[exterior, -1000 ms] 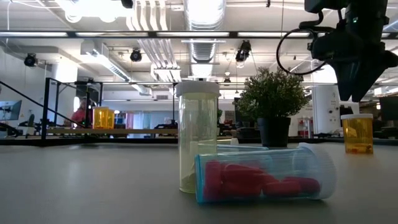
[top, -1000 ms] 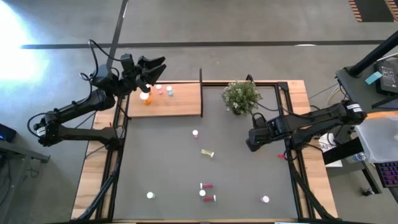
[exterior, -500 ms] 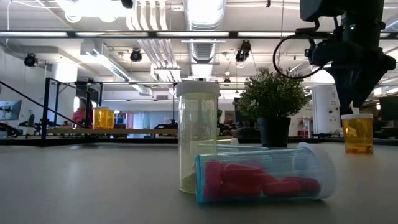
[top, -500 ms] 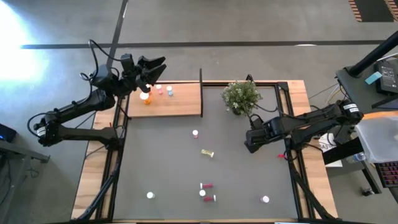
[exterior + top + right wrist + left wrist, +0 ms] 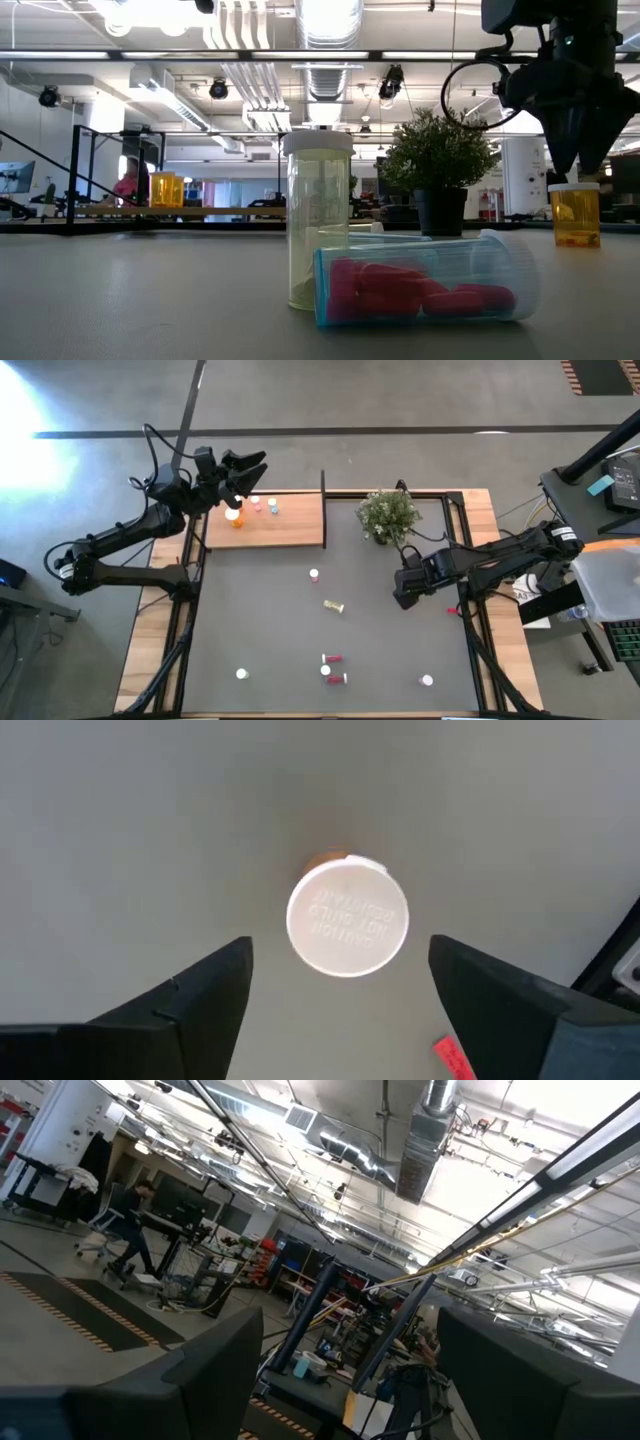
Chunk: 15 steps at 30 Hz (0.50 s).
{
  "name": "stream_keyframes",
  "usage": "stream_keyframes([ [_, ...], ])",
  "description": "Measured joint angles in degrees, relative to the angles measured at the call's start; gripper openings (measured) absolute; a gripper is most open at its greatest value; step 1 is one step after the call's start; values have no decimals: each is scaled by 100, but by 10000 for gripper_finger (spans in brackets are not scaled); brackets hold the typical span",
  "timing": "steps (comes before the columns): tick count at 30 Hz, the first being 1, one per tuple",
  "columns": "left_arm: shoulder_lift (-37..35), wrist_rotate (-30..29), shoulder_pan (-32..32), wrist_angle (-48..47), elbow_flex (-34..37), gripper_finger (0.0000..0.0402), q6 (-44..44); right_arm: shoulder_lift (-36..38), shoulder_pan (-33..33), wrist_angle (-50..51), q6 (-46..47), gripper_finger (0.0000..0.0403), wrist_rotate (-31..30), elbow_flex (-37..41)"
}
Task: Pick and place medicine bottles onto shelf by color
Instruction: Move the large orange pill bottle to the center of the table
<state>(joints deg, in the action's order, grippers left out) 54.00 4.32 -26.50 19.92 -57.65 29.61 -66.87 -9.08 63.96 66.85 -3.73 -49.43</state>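
Observation:
An orange medicine bottle (image 5: 347, 920) with a white cap stands upright on the grey mat (image 5: 260, 620). It also shows in the low view as the orange bottle (image 5: 575, 213). My right gripper (image 5: 340, 945) points down just above it, open, one finger on each side of the cap, touching nothing. Near the plant it is my right gripper (image 5: 404, 590). The wooden shelf (image 5: 290, 530) lies at the far left and carries an orange (image 5: 234, 515), a pink (image 5: 256, 506) and a blue bottle (image 5: 272, 507). My left gripper (image 5: 245, 465) hangs open above the shelf's far edge.
A potted plant (image 5: 387, 515) stands just beyond my right gripper. Loose bottles dot the mat: a white-capped one (image 5: 314, 574), a yellow one on its side (image 5: 333, 605), red ones (image 5: 333, 659) near the front, and a lying red-filled bottle (image 5: 425, 280) close to the low camera.
My right gripper has tipped a little, and its fingertips have come down closer to the orange bottle's cap. The bottle has stayed where it was.

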Motion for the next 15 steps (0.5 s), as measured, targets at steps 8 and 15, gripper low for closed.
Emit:
stream_keyframes([
  [8,0,0,0,0,0,283,0,-202,0,-37,65,295,-83,2],
  [15,0,0,0,0,0,283,-1,-677,0,-49,-93,288,-198,7],
])
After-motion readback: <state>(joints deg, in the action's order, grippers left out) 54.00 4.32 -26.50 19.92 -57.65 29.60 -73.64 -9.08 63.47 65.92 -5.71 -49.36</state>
